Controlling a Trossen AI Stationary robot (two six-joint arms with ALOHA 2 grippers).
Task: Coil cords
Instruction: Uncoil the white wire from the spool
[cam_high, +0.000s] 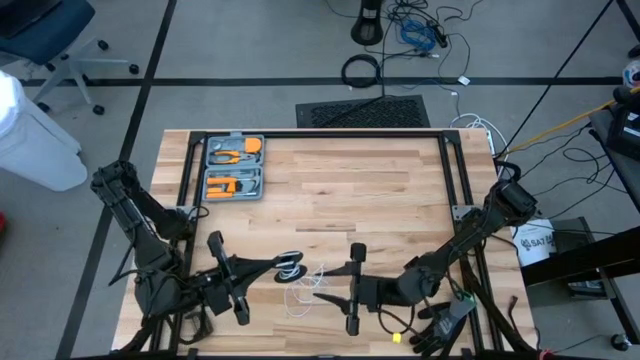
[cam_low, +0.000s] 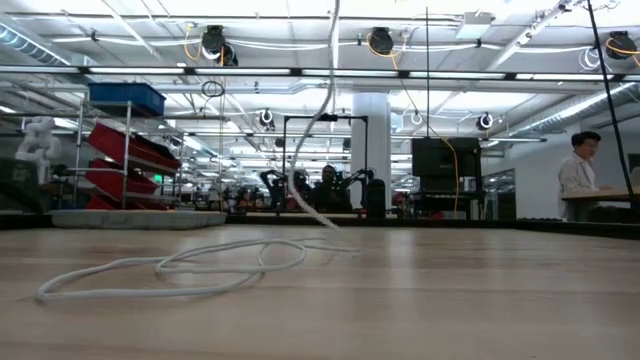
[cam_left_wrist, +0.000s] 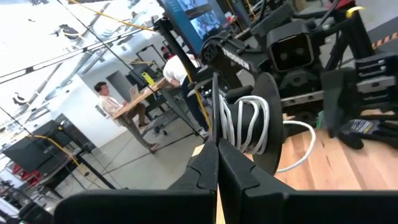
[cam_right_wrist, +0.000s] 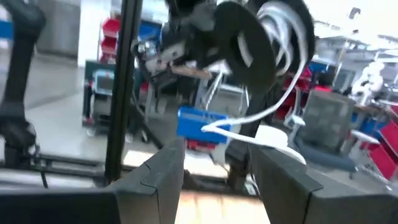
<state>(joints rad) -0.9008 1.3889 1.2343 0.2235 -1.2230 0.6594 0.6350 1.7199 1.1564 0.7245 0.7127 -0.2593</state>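
- The left gripper (cam_high: 272, 266) sits at the near side of the table (cam_high: 340, 190), left of centre, with its fingers (cam_left_wrist: 214, 168) pressed together on the rim of the reel (cam_high: 290, 265).
- The reel is a small round black disc held up off the table; in the left wrist view several white turns are wound on it (cam_left_wrist: 245, 124).
- The cord (cam_high: 305, 290) is thin and white. Part of it is wrapped on the reel and the rest trails down to the wood.
- On the table the loose part lies in slack, overlapping loops (cam_low: 190, 265), between the two grippers and close to the near edge.
- In the low view one strand rises from those loops straight up out of the picture.
- The right gripper (cam_high: 322, 296) is just right of the loose loops, pointing toward the reel. Its fingers (cam_right_wrist: 165, 171) stand wide apart with nothing between them.
- In the right wrist view the reel (cam_right_wrist: 249, 43) hangs ahead of the spread fingers, and a strand of cord runs down from it.
- A grey tool case (cam_high: 233, 167) with orange tools lies at the far left corner of the table, well apart from both grippers.
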